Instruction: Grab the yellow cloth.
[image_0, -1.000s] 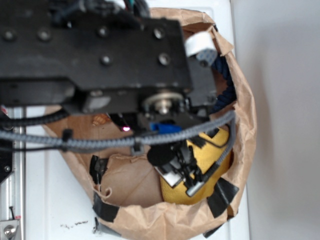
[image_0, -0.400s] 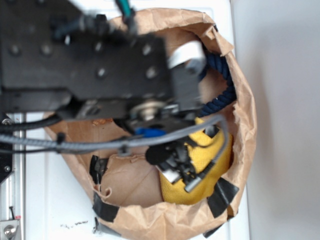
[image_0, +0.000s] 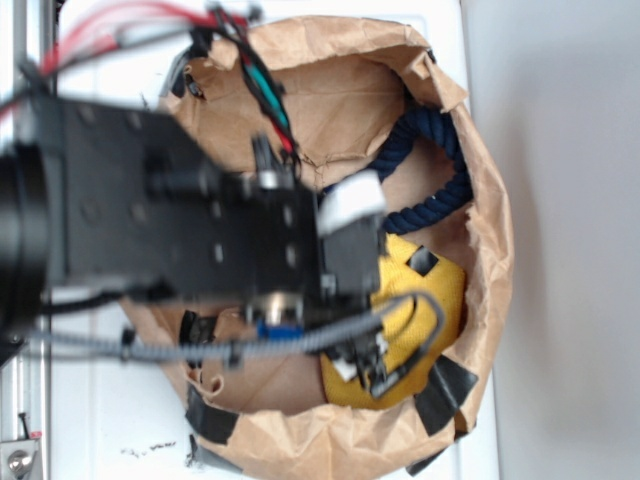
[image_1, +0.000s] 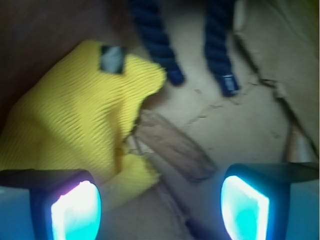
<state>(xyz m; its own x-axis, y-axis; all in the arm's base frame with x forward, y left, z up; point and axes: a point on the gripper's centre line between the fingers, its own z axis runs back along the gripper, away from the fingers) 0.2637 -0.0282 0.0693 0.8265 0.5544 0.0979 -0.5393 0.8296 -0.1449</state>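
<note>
Wrist view: bright yellow cloth (image_1: 75, 115), finely ribbed, rumpled; claw (image_1: 160, 205) spread wide, empty.

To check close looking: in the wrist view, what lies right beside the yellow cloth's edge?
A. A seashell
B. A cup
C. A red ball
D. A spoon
A: a brownish seashell lies against the cloth, between the open gripper fingers.
</note>
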